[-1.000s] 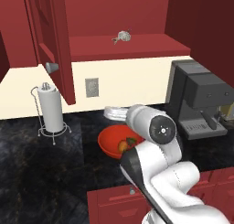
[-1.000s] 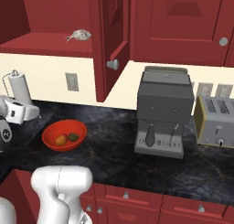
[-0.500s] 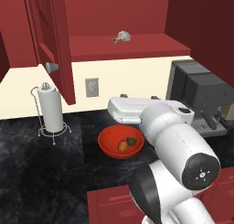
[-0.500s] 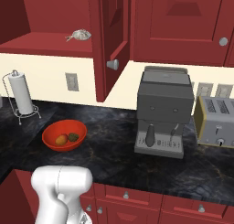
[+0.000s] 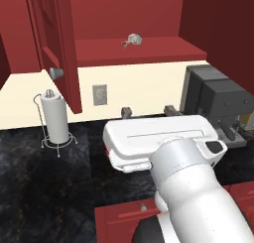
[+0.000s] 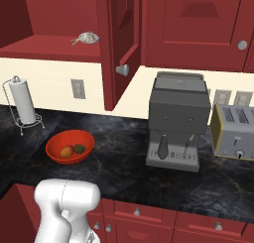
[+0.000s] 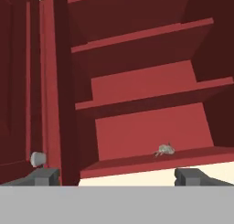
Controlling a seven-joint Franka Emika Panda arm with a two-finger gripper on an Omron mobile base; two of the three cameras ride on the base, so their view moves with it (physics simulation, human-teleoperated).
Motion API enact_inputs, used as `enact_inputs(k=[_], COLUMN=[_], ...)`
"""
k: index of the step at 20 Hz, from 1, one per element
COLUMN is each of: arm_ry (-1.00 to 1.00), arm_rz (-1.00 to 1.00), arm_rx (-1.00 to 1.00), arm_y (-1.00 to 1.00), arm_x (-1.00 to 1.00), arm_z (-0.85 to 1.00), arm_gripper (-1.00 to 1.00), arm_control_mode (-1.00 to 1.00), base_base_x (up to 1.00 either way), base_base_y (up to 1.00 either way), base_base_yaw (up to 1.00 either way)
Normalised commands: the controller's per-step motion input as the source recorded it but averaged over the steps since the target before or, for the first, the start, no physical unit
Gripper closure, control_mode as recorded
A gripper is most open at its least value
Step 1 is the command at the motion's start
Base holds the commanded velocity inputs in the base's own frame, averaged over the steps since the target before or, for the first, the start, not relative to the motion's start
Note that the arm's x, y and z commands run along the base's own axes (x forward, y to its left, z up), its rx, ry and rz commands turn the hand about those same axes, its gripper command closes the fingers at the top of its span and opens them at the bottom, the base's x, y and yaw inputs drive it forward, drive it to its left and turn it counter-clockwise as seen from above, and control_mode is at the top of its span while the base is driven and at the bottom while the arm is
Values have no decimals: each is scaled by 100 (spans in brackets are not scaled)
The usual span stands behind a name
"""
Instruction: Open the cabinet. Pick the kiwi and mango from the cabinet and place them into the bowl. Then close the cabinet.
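Note:
The cabinet stands open, its door swung out toward me with the silver knob at its lower edge. On the counter below, the orange-red bowl holds the mango and the kiwi side by side. My gripper is open and holds nothing; its two dark fingertips point toward the back wall under the cabinet. In the hand view the gripper faces up into the shelves, with the door knob at the left.
A small grey object lies on the lowest cabinet shelf. A paper-towel stand is at the left by the wall. A coffee machine and a toaster stand to the right. A shut cabinet hangs above them.
The arm has lifted away from the bowl, and the hand now sits higher and closer to the base, with its fingers turned toward the wall. The fruit stays in the bowl.

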Motion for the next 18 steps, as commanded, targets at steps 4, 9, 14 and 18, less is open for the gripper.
enact_inputs(k=[4,9,14,18], arm_ry=[-13,-7,-8,-3], arm_rz=[0,-2,-15,-38], arm_rx=[0,0,0,-4], arm_y=[76,70,62,38], arm_x=[2,29,33,29], arm_z=[-1,-14,-7,0], arm_gripper=[-100,-100,-100,-100], arm_control_mode=[-100,-100,-100,-100], base_base_x=[0,0,0,0], base_base_y=[0,0,0,0], base_base_yaw=[0,0,0,0])
